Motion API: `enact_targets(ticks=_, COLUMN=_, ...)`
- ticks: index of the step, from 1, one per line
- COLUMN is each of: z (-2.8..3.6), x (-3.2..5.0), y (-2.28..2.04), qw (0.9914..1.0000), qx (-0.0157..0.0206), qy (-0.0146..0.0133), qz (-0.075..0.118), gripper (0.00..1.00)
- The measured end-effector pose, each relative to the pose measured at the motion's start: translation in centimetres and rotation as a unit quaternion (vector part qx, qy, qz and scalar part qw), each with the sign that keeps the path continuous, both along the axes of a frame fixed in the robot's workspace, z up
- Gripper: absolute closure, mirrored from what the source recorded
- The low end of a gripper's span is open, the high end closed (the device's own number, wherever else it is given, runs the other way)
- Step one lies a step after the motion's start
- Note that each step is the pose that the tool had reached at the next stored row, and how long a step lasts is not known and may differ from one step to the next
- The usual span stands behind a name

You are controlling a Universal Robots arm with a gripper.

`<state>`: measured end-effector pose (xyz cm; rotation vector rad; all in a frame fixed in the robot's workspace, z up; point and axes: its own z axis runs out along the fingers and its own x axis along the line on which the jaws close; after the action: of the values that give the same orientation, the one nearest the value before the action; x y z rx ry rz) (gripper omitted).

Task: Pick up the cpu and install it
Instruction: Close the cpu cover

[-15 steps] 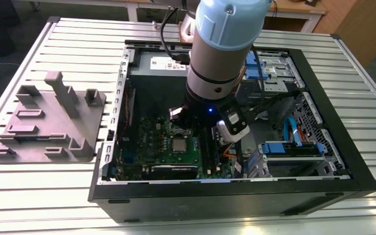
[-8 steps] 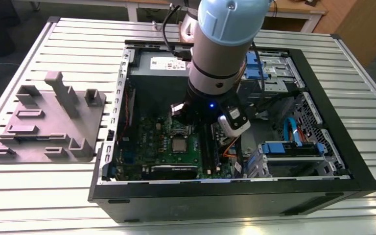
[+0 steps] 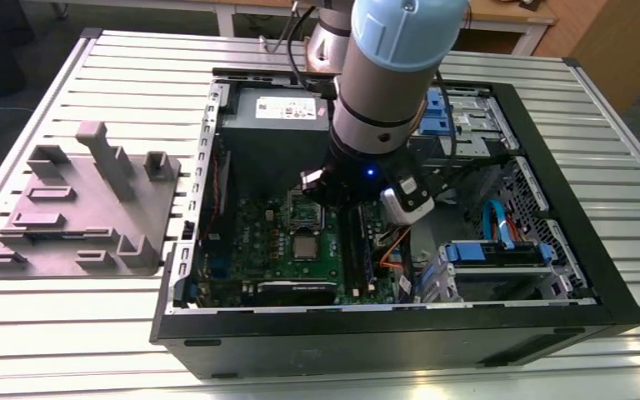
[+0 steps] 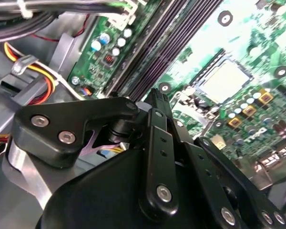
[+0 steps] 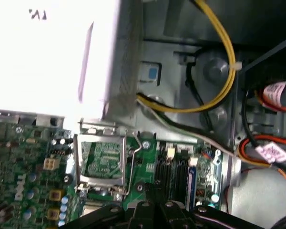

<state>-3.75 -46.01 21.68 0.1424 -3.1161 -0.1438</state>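
Hand (image 4: 156, 98) is hovering low over the green board (image 3: 251, 250), and it's pinched shut. The cpu (image 3: 303, 247) is lying flat on the board near the black memory sticks (image 3: 353, 242). You're dealing with a light, stiff, slick-topped metal square, probably fragile underneath, so you're taking it by the edges.

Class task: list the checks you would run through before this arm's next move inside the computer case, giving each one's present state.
1. The small silvery-grey square cpu found, flat on the green motherboard: ok.
2. The cpu held by the black claw: not ok; it lies apart from it.
3. The square metal-framed socket free of any chip: not ok; the cpu sits in it.
4. The socket's retaining frame fully raised: cannot tell.
5. The yellow cables clear of the socket: ok.
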Motion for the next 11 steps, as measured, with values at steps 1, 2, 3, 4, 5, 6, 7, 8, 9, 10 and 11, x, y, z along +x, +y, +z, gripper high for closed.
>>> enact_targets(ticks=1, z=-0.02, x=0.05, y=0.18, qw=1.00000, qx=0.0001, qy=0.0000, qz=0.000, gripper=0.90)
enact_targets(ticks=2, z=-0.04, x=0.08, y=0.36, qw=1.00000, qx=0.0003, qy=0.0000, qz=0.000, gripper=0.90)
enact_targets(ticks=3, z=-0.05, x=0.11, y=0.49, qw=1.00000, qx=0.0007, qy=0.0000, qz=0.001, gripper=0.90)
enact_targets(ticks=4, z=-0.07, x=0.12, y=0.59, qw=1.00000, qx=0.0015, qy=0.0000, qz=0.002, gripper=0.90)
enact_targets(ticks=5, z=-0.08, x=0.12, y=0.63, qw=0.99999, qx=0.0027, qy=0.0000, qz=0.003, gripper=0.90)
enact_targets(ticks=6, z=-0.10, x=0.12, y=0.67, qw=0.99998, qx=0.0040, qy=0.0000, qz=0.005, gripper=0.90)
enact_targets(ticks=7, z=-0.12, x=0.12, y=0.69, qw=0.99995, qx=0.0046, qy=0.0000, qz=0.009, gripper=0.90)
enact_targets(ticks=8, z=-0.14, x=0.11, y=0.70, qw=0.99989, qx=0.0050, qy=0.0001, qz=0.014, gripper=0.90)
enact_targets(ticks=9, z=-0.18, x=0.11, y=0.70, qw=0.99975, qx=0.0053, qy=0.0001, qz=0.022, gripper=0.90)
enact_targets(ticks=10, z=-0.21, x=0.11, y=0.70, qw=0.99952, qx=0.0054, qy=0.0001, qz=0.031, gripper=0.90)
enact_targets(ticks=11, z=-0.24, x=0.12, y=0.70, qw=0.99921, qx=0.0054, qy=0.0002, qz=0.039, gripper=0.90)
